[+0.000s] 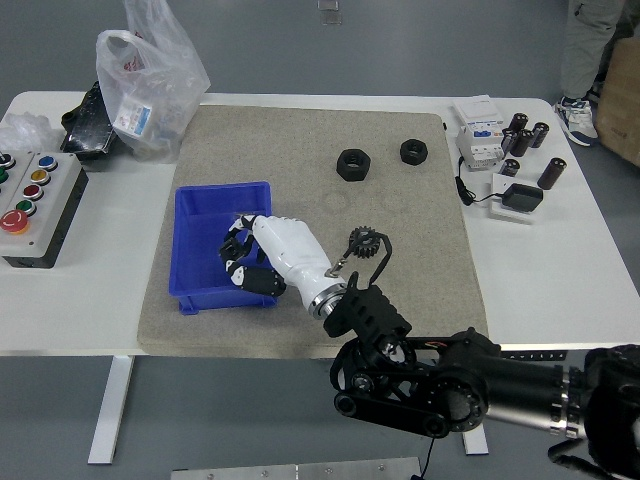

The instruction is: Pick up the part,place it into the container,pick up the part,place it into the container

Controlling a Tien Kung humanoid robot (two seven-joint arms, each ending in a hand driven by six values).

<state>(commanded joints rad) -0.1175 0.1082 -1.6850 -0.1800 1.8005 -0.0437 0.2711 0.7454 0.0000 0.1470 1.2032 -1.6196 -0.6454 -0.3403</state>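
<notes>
Head view: right robot hand [250, 262], fingers curled and holding a small black part, hangs over the blue bin [222, 247]; a gear [365, 243] lies just right of its wrist on the grey mat [300, 140] covering the white table [560, 270]. No writing is legible.

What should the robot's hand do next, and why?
Probably release the part into the bin: the right hand hangs curled over the blue bin holding a small black part, while the gear lies on the mat.
</notes>
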